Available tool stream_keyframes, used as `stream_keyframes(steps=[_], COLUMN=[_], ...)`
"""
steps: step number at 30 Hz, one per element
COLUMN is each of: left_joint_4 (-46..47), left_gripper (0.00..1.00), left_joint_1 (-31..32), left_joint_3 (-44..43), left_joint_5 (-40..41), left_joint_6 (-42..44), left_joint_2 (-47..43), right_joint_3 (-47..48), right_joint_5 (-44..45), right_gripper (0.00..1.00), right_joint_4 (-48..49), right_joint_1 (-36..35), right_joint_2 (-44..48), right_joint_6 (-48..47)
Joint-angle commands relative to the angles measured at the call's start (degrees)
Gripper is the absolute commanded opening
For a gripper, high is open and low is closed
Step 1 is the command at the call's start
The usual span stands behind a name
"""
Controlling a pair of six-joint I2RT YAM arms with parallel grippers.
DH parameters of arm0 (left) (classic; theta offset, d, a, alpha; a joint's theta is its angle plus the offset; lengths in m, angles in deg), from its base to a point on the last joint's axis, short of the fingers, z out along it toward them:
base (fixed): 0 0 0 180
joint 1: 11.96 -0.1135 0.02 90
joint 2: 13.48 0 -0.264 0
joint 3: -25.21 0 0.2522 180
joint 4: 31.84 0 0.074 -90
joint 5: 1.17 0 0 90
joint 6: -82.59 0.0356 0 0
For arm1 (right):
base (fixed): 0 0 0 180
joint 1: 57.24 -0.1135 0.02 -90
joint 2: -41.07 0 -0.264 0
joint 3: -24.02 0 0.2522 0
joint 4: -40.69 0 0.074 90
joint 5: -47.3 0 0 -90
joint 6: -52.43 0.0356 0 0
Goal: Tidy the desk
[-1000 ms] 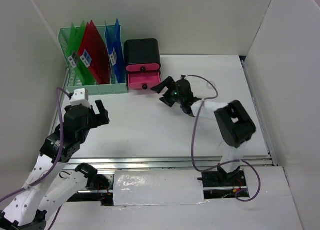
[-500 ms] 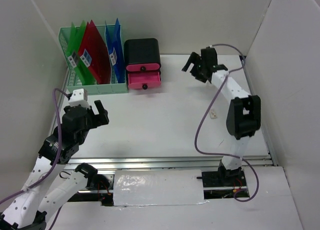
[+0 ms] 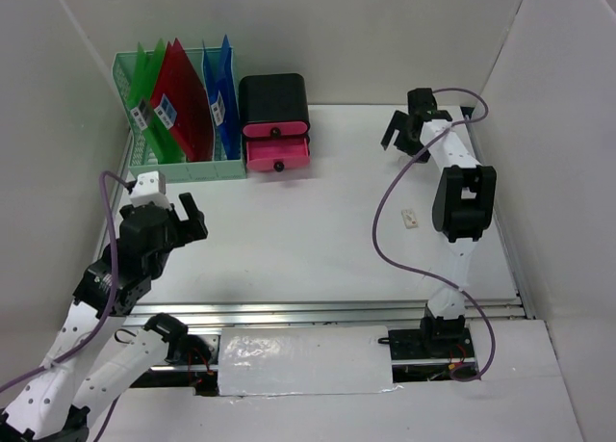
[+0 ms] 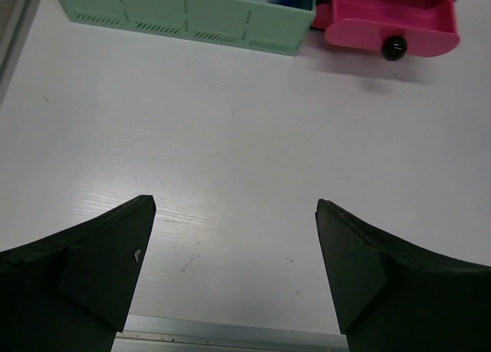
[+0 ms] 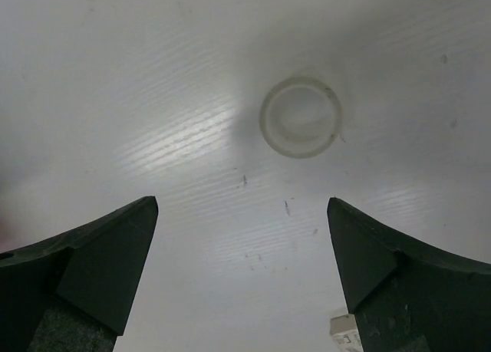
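The desk (image 3: 318, 230) is a white tabletop walled by white panels, with a silver rail (image 3: 327, 312) along its front. My left gripper (image 3: 192, 219) hovers open over the desk's left side, and its jaws (image 4: 234, 237) hold nothing. Stretched to the back right, my right gripper (image 3: 404, 141) is open as well, with nothing between its fingers (image 5: 242, 237). It faces a white ribbed surface with a round white ring (image 5: 300, 116) on it, ahead of the fingertips. Whether that surface is desk or wall panel I cannot tell.
A mint-green file rack (image 3: 178, 110) with green, red and blue folders stands at the back left. Beside it is a black drawer box (image 3: 274, 124) whose lower pink drawer (image 4: 391, 21) is slightly pulled out. A small white labelled piece (image 3: 411, 218) lies right of centre.
My right arm has swung from in front of the pink drawers to the back right corner, jaws open throughout. The left arm has barely moved.
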Motion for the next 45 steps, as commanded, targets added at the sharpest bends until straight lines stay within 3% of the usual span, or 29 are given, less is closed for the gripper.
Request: stream_keyframes(steps=[1, 7, 9, 17, 22, 26, 39, 45], left_joint_4=[-1.59, -5.82, -5.12, -2.57, -2.13, -1.43, -0.72, -0.46], left_gripper=[1.0, 1.0, 0.99, 1.0, 1.0, 1.0, 1.0, 0.99], left_joint_1=[-0.21, -0.21, -0.3, -0.3, -0.3, -0.29, -0.29, -0.21], left_joint_3=[-0.9, -2.04, -1.78, -0.9, -0.81, -0.55, -0.29, -0.29], left_joint_5=[8.32, 12.48, 11.52, 6.43, 5.28, 4.05, 2.29, 1.68], left_joint_6=[-3.24, -6.86, -6.34, -3.27, -2.74, -2.12, -1.33, -1.06], left_joint_2=[1.69, 4.6, 4.69, 4.68, 4.86, 4.69, 5.48, 5.48], right_joint_3=[-2.0, -7.97, -9.73, -2.28, 6.6, 7.22, 18.46, 15.84], right_joint_5=[0.44, -3.86, -8.41, -4.83, -8.35, -8.79, -13.1, -13.19], right_gripper=[1.0, 1.0, 1.0, 0.98, 0.85, 0.76, 0.64, 0.52], right_joint_4=[-1.1, 1.52, 4.07, 2.94, -1.45, 0.74, -6.01, -6.2], right_joint_1=[-0.16, 3.89, 4.42, 4.24, 4.07, 3.45, 2.75, 2.66], right_joint_2=[3.24, 6.92, 8.07, 4.05, -2.28, -4.57, -15.29, -16.18], right_joint_6=[-2.71, -4.29, -8.94, -14.32, -15.99, -16.43, -17.22, -16.96])
